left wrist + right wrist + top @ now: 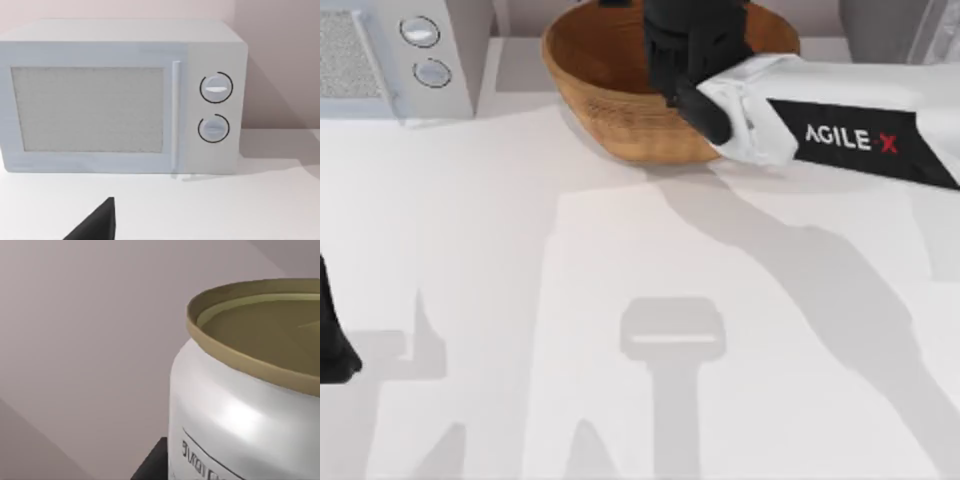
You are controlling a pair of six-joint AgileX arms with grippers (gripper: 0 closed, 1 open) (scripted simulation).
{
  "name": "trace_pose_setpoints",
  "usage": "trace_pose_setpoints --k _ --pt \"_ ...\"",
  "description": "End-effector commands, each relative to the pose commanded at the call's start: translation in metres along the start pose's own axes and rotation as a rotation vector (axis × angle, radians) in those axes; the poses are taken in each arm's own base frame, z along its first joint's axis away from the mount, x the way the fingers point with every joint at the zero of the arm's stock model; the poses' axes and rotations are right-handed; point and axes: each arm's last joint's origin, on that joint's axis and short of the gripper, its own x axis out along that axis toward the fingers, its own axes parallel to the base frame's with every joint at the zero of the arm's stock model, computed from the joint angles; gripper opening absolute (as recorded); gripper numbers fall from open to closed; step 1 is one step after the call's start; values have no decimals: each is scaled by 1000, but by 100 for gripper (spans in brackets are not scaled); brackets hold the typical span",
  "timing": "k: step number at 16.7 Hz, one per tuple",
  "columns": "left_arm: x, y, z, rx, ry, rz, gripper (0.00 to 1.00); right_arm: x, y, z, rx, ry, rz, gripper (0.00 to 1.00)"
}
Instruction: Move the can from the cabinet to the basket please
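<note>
**Mia:** Where is the small silver-white round drink can (240,405)?

**Tom:** The right wrist view has it very close up. It has a dull gold rim on top and small grey print low on its side. A black finger (152,465) touches its side, so the right gripper (692,45) is closed around the can and holds it.

**Mia:** What is under those fingers?

**Tom:** The top view tells us that. The big round golden brown woven wicker basket (620,120) is right below them, and the black gripper hangs over its bowl. The right wrist view gives plain wall behind the can.

**Mia:** And the grey box-shaped cabinet (890,25)?

**Tom:** It is off to the side of the fingers, at the top view's right corner, well apart from them.

**Mia:** What about the other arm?

**Tom:** The left gripper (335,350) is parked at the left edge of the white table (520,300), far from the basket. I cannot tell if it is open or closed. The left wrist view faces a white box-shaped appliance with two round knobs (120,100).
</note>
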Motion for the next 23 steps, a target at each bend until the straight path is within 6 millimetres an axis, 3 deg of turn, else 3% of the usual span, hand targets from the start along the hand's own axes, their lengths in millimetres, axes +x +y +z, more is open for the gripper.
trace_pose_setpoints --k 5,6,23 --pt "0 0 0 0 0 0 100 0 0 0 0 0 0 98" --pt "0 0 0 0 0 0 100 0 0 0 0 0 0 100" --pt "0 0 0 0 0 0 100 0 0 0 0 0 0 100"
